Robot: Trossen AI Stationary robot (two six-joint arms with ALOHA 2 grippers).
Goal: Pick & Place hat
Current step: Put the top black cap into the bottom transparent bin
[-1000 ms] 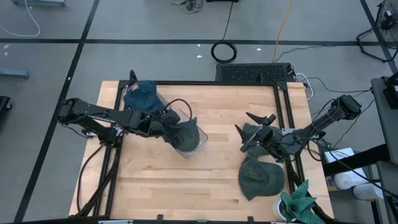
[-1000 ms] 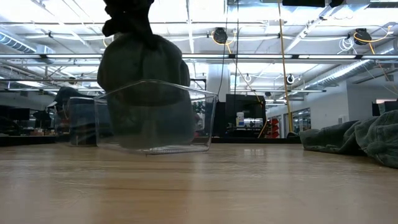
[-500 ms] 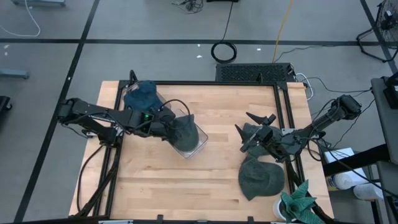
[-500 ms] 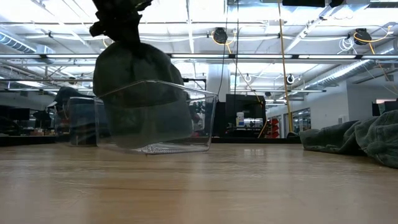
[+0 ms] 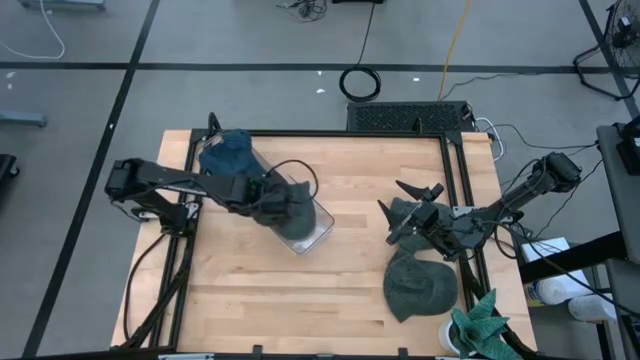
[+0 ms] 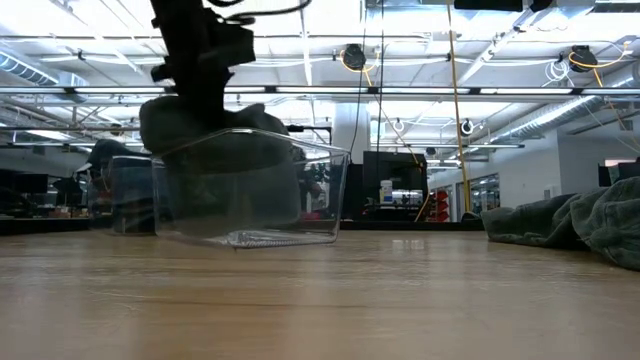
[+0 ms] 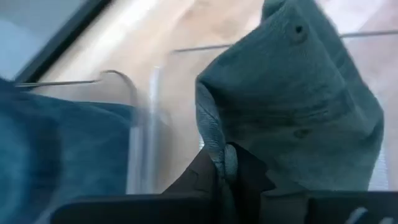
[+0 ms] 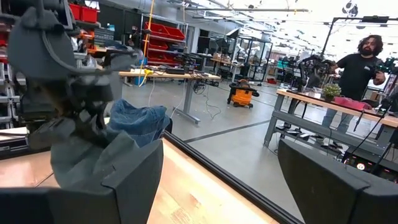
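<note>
A grey-green hat (image 5: 297, 211) hangs partly inside a clear plastic bin (image 5: 312, 229) left of the table's middle, and my left gripper (image 5: 266, 197) is shut on it just above the bin's rim (image 7: 155, 81). In the low view the hat (image 6: 225, 150) bulges over the bin (image 6: 250, 190) beneath the gripper (image 6: 200, 75). My right gripper (image 5: 400, 201) stands open and level at the right, with nothing between its fingers (image 8: 118, 180). Another grey-green hat (image 5: 420, 286) lies flat on the table near it. My left gripper pinches a bunched fold at the hat's edge (image 7: 219, 149) between its two fingers. It comes from the table's left, slanting steeply down. The hat hangs slack below and beyond the fingers, its lower part (image 6: 240, 205) down inside the clear bin.
A second clear bin at the far left holds a blue hat (image 5: 228, 153). A green plant (image 5: 480, 325) sits in a white tub at the near right corner. More grey cloth (image 6: 590, 225) lies by the right arm. A person (image 8: 364, 62) stands in the room beyond.
My left gripper has come down toward the clear bin and tipped its fingers more steeply downward, still shut on the hat. The hat has sunk from hanging high over the bin to slumping into it, spread wider at the rim.
</note>
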